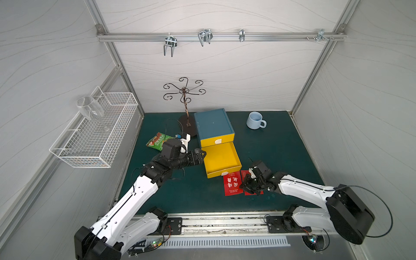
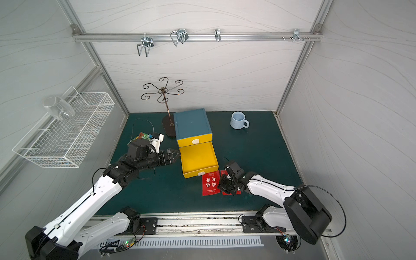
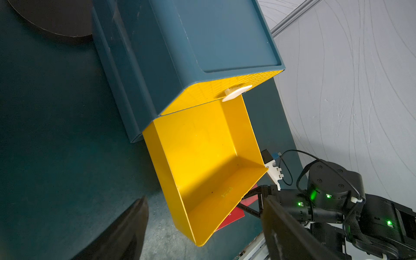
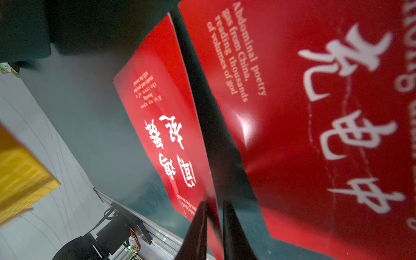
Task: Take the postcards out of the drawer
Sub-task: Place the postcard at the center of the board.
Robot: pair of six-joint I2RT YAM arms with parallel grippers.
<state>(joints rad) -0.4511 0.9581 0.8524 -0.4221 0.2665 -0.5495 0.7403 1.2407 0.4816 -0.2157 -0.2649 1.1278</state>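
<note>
looking down in both top views, you have two postcards out of the drawer and lying on the dark green mat (image 1: 191, 200), just in front of the pulled-out yellow drawer (image 1: 213, 175). one red postcard (image 1: 233, 183) shows in full, white characters up. the other red postcard (image 1: 245, 173) lies beside it, mostly hidden under your right gripper (image 1: 244, 185). in the right wrist view that gripper's fingers (image 4: 198, 227) stand only a narrow slit apart, with the edge of a red card showing in the slit. you cannot tell whether they pinch it. your left gripper (image 1: 201, 155) hovers at the left wall of the drawer, jaws spread wide with nothing between them. the drawer sticks out of the blue cabinet (image 1: 212, 122), and only its yellow floor shows inside.
</note>
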